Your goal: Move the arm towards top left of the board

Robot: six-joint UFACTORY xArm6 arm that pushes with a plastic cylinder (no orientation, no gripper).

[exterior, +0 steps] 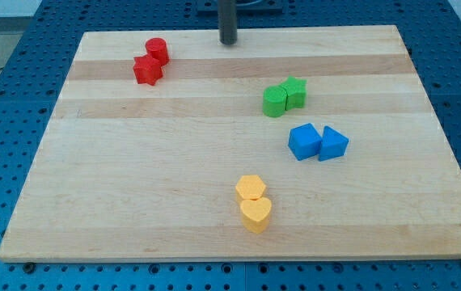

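Observation:
My tip (pixel 229 40) is the lower end of a dark rod that comes down at the top middle of the wooden board (pixel 133 162). It touches no block. A red cylinder (pixel 157 50) and a red star-shaped block (pixel 146 70) sit together to the tip's left, near the board's top left. A green cylinder (pixel 276 102) and a green block (pixel 294 92) sit below and right of the tip. A blue cube (pixel 304 141) and a blue triangular block (pixel 332 145) lie further down. A yellow hexagon (pixel 250 187) and a yellow heart (pixel 255 214) lie near the bottom middle.
The board rests on a blue perforated table (pixel 4 97) that shows on all sides. The rod's upper part runs out of the view's top.

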